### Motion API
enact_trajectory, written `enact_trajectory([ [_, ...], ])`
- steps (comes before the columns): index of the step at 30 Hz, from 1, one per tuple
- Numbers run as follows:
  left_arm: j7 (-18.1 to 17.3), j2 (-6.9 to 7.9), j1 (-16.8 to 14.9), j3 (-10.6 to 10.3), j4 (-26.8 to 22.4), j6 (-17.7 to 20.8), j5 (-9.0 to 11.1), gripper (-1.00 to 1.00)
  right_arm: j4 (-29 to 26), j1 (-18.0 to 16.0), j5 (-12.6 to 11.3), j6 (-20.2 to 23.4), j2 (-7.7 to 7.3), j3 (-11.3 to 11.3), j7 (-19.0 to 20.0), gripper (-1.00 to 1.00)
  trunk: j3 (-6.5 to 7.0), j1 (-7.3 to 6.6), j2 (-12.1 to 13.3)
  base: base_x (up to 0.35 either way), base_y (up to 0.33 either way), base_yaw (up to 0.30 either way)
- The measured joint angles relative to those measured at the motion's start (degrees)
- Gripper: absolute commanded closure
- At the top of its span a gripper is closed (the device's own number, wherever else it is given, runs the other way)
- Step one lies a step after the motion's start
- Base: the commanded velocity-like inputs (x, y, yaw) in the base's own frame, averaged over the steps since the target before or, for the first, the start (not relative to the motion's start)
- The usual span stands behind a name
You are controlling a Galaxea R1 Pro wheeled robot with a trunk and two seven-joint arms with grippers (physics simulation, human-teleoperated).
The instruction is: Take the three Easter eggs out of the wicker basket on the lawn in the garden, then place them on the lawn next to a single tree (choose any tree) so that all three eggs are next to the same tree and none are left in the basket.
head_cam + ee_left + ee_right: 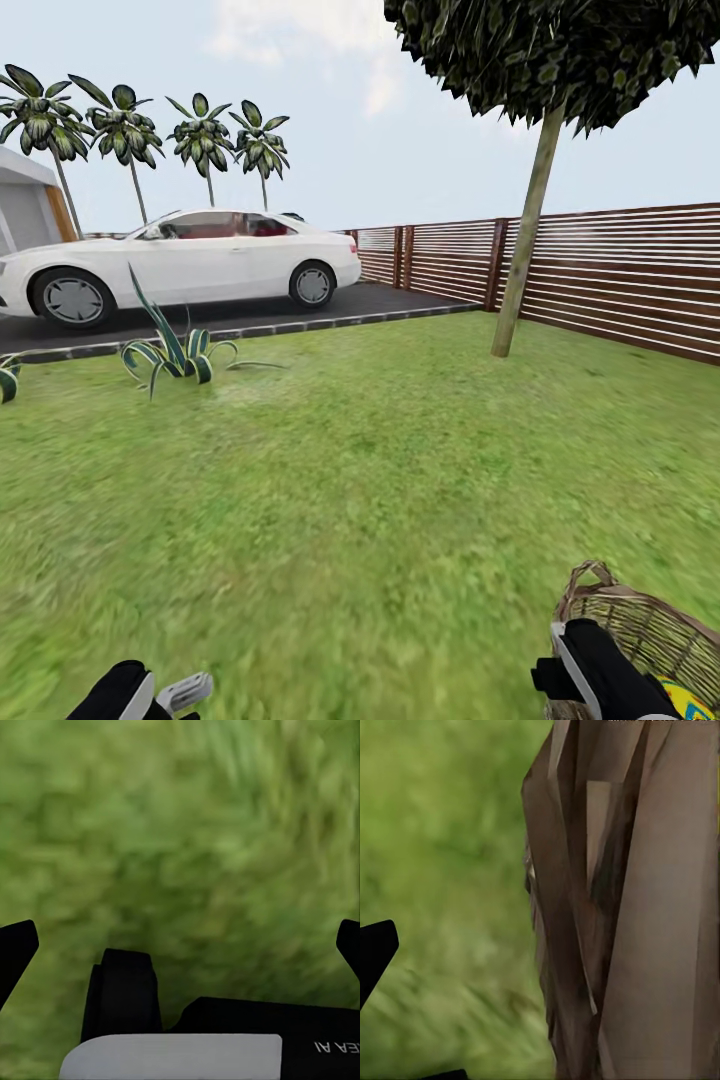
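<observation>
The wicker basket (655, 625) stands on the lawn (380, 500) at the bottom right of the head view, its loop handle toward the far rim. Part of one yellow and blue Easter egg (688, 701) shows inside it, half hidden by my right arm (590, 668). In the right wrist view the basket's woven wall (637, 915) looms very close. My right gripper (540, 945) stands open; one fingertip (375, 952) shows and the other is hidden. My left gripper (180, 945) hangs open over bare grass. A thin-trunked tree (525, 235) rises at the far right.
A dark slatted fence (620, 275) runs behind the tree. A spiky striped plant (175, 350) grows at the lawn's far left edge. Beyond a kerb, a white car (180, 262) is parked on a dark driveway. Open grass lies between me and the tree.
</observation>
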Motion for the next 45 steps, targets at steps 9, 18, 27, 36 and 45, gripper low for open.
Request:
enact_trajectory([
  [9,0.0,-0.35,0.0,0.0,0.0,0.0,0.0,-1.0,0.0,0.0,-0.7,-0.1,-0.09,-0.1,0.2,1.0,-0.07,0.0,0.0,0.0,0.0,0.0],
  [18,0.0,-0.44,0.0,0.0,0.0,0.0,-0.1,-1.0,0.1,0.0,0.1,-0.1,-0.15,-0.2,0.3,1.0,-0.08,0.0,0.0,0.0,0.0,0.0],
  [27,-0.1,-0.44,0.0,0.0,0.0,0.0,-0.1,-1.0,0.2,0.0,-0.1,-0.1,-0.08,-0.1,0.0,1.0,-0.07,0.0,0.0,0.0,0.0,0.0],
  [36,-0.1,-0.83,0.0,0.0,0.0,0.0,-0.1,-1.0,0.3,0.0,-0.7,-0.2,0.18,0.1,0.0,1.0,0.82,-1.1,2.0,0.0,0.0,0.0],
  [45,-0.1,-0.9,0.0,0.0,0.0,0.0,-0.1,-1.0,0.3,0.0,-0.7,-0.4,0.19,-0.1,-0.1,1.0,1.71,-2.19,4.0,0.0,0.0,0.0],
])
